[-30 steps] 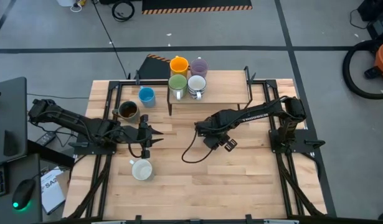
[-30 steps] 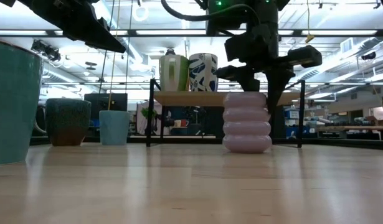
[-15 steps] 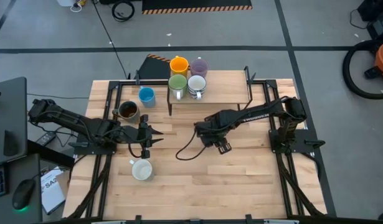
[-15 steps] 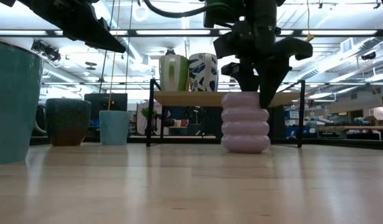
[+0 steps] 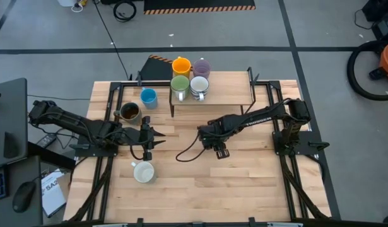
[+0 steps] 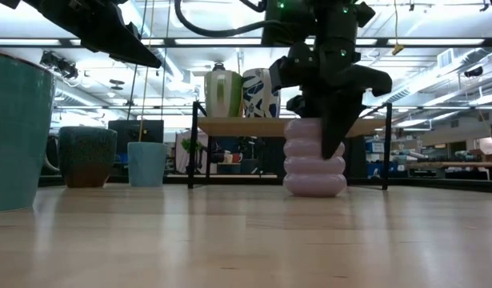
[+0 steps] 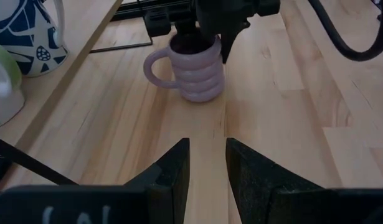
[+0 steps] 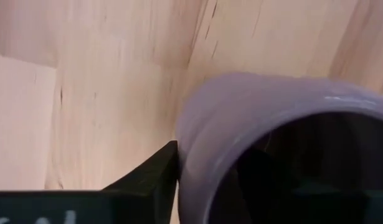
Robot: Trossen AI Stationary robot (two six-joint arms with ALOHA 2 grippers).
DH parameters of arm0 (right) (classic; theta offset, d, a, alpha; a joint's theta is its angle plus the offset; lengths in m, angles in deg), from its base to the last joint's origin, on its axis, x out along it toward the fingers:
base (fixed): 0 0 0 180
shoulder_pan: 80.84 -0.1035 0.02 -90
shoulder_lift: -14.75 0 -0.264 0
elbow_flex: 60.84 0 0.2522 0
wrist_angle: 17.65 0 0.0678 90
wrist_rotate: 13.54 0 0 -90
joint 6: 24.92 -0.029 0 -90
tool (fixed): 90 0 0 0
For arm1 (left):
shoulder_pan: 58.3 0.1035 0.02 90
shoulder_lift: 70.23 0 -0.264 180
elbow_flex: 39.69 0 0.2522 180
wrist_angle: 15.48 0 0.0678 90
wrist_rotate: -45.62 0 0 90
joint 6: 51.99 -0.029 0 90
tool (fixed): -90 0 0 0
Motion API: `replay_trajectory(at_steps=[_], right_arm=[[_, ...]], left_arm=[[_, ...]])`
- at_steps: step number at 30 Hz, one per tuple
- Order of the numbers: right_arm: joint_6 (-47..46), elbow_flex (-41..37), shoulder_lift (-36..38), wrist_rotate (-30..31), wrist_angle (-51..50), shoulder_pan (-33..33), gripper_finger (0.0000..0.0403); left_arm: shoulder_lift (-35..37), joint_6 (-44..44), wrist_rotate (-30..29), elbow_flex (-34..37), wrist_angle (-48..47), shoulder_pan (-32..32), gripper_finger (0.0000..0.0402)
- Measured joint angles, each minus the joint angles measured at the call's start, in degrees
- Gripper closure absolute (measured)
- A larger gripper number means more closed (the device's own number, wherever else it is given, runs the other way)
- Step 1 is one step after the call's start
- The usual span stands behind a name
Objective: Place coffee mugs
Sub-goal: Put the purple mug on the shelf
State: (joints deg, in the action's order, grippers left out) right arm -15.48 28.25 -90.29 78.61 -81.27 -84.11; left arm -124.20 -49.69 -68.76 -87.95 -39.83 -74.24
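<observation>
A ribbed pale purple mug (image 6: 315, 172) (image 7: 194, 71) stands upright on its base mid-table. My right gripper (image 5: 209, 134) (image 6: 318, 120) hangs over it, open, pointing down, one finger inside the mug and one outside its wall; the arm hides the mug from above. My left gripper (image 5: 157, 137) (image 7: 207, 162) waits open to the table's left, pointing at the mug. Orange (image 5: 181, 65), purple (image 5: 201, 67), green (image 5: 179, 84) and white patterned (image 5: 199, 85) mugs stand on a raised shelf. Blue (image 5: 148, 97), dark (image 5: 129, 112) and pale (image 5: 143, 171) mugs stand on the table. My right gripper comes from above, its fingers on either side of the mug's rim (image 8: 241, 106). The outer finger (image 8: 157, 171) (image 6: 334, 132) lies right along the wall and the other is inside. I cannot tell whether either finger touches. The mug stands upright on the table.
The raised shelf (image 5: 231, 88) on black legs runs along the far edge just behind the purple mug. A black cable (image 5: 187, 151) trails from the right arm across the table. Bare wood lies toward the near and right sides.
My right gripper has moved down over the purple mug and a little toward the table's left, turning about its wrist. Its outer finger now reaches well down the mug's side. The left arm has kept still.
</observation>
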Motion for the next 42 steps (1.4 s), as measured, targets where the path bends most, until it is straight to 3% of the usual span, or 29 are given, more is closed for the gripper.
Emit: replay_trajectory(at_steps=[11,15,22,32,42], right_arm=[[-3.0,-0.2,0.0,-0.2,1.3,0.0,0.0331],[-3.0,0.1,0.0,-0.4,-0.1,0.0,0.0357],[-2.4,2.0,-0.2,-0.5,-1.0,0.1,0.0354],[1.4,8.1,-0.1,-2.1,-7.1,0.1,0.0355],[5.0,13.0,-0.1,-7.6,-9.4,1.0,0.0355]], left_arm=[[0.0,0.0,0.3,0.0,0.0,0.0,0.0292],[0.0,2.0,4.0,0.0,0.0,0.0,0.0292],[0.0,7.1,11.1,0.0,-0.1,-0.1,0.0292],[0.0,10.5,11.5,0.0,-1.1,0.0,0.0292],[0.0,4.5,11.3,0.0,4.0,0.0,0.0292]])
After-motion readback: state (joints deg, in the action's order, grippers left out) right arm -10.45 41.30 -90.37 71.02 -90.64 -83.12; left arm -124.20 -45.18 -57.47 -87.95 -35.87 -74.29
